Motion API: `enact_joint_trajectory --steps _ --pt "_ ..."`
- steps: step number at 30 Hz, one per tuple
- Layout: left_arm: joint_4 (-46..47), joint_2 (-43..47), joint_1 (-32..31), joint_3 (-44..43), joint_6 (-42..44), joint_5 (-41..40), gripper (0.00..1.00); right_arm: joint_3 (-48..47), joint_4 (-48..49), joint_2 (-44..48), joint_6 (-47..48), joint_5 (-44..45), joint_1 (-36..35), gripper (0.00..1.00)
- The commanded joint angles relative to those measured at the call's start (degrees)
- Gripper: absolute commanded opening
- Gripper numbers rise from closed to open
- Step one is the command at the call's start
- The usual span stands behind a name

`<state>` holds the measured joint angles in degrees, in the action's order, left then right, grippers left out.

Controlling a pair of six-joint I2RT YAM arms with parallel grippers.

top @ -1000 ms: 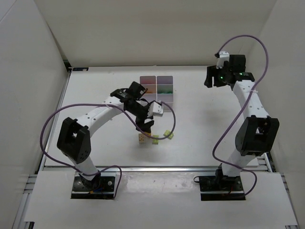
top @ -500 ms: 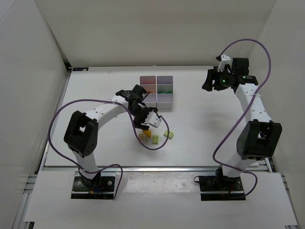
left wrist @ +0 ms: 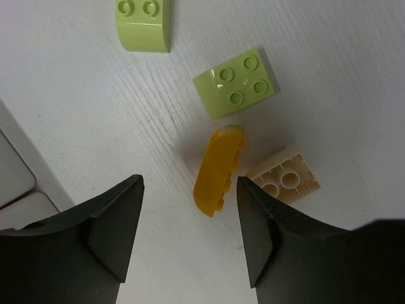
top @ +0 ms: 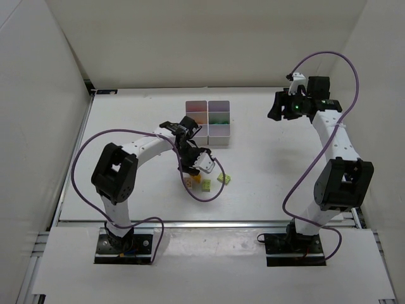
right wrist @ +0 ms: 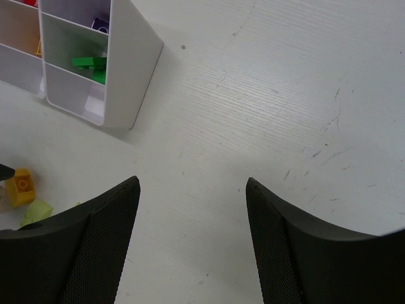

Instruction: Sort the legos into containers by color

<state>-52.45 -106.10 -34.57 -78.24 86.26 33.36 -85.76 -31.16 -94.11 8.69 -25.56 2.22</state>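
Several loose legos lie on the table in front of the containers (top: 209,118). In the left wrist view I see a yellow brick (left wrist: 219,168) on its side, a pale cream brick (left wrist: 283,182) lying studs-down beside it, a lime square brick (left wrist: 235,90) and a lime curved brick (left wrist: 144,24). My left gripper (left wrist: 190,185) is open and empty, low over the table, with the yellow brick's near end just ahead of its jaws. In the top view it (top: 188,168) hangs over the bricks (top: 189,182). My right gripper (top: 279,105) is open and empty, far right of the bins.
The right wrist view shows the bins (right wrist: 123,76) with a green brick (right wrist: 88,63) and a purple brick (right wrist: 100,24) inside, and a yellow brick (right wrist: 20,187) at the left edge. A bin corner (left wrist: 12,171) lies beyond my left gripper. White walls enclose the table.
My left arm has drawn in and its gripper has come down closer over the loose bricks. My right gripper shifted slightly a second ago, then kept moving slowly.
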Motion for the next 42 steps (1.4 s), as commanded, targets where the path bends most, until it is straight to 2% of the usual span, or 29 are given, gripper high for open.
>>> enact_joint_trajectory --steps 1,29,32,36,42 --pt "-0.64 -0.07 -0.50 -0.08 1.72 0.91 0.71 -2.92 1.54 -1.08 0.63 -0.81 0.07 0.72" --pt "-0.55 -4.02 -1.38 1.24 1.72 -1.11 0.61 -3.45 2.15 -3.80 0.98 -0.10 0.15 0.71" --pt "-0.55 -4.20 -1.38 1.33 1.72 -1.37 0.54 -3.37 2.24 -3.81 0.98 -0.01 0.15 0.72" --pt "-0.55 -4.37 -1.38 0.89 0.06 -1.90 0.12 -3.19 2.59 -3.98 0.89 0.07 0.15 0.71" --pt "-0.38 -2.89 -1.12 -3.05 -8.62 -1.99 0.10 -3.28 2.42 -4.07 0.72 -0.37 0.07 0.71"
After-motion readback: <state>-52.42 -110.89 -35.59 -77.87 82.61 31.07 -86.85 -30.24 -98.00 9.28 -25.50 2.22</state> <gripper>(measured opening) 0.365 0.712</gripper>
